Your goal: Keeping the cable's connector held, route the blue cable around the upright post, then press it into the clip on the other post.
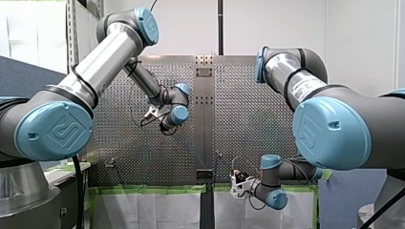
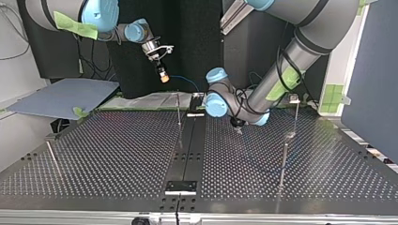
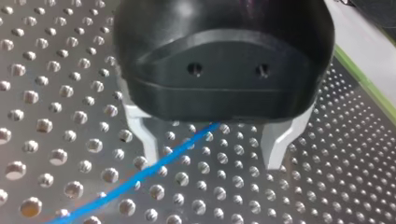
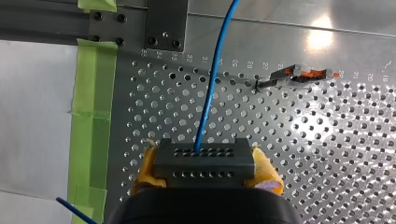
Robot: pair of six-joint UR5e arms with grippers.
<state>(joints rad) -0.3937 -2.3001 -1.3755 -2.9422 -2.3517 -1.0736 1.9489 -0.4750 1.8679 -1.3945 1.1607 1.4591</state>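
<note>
My right gripper (image 4: 204,164) has its yellow pads (image 4: 145,169) shut on a grey connector block (image 4: 204,154). The blue cable (image 4: 212,84) leaves that block and runs ahead over the perforated plate. In the top view this gripper (image 2: 163,75) hangs high above the table's far edge, and the cable (image 2: 185,82) drops away from it. My left gripper (image 3: 212,161) is open just above the table, its metal fingers (image 3: 142,135) on either side of the cable (image 3: 154,170) lying there. A thin upright post (image 2: 179,110) stands mid-table. Another post carries a clip (image 2: 294,99) at the top view's right.
Ahead of my right gripper stands a post topped with a grey and orange piece (image 4: 299,74). Green tape (image 4: 91,116) lines the plate's edge. A dark centre rail (image 2: 187,150) splits the table. A short post (image 2: 51,154) stands at the top view's near left.
</note>
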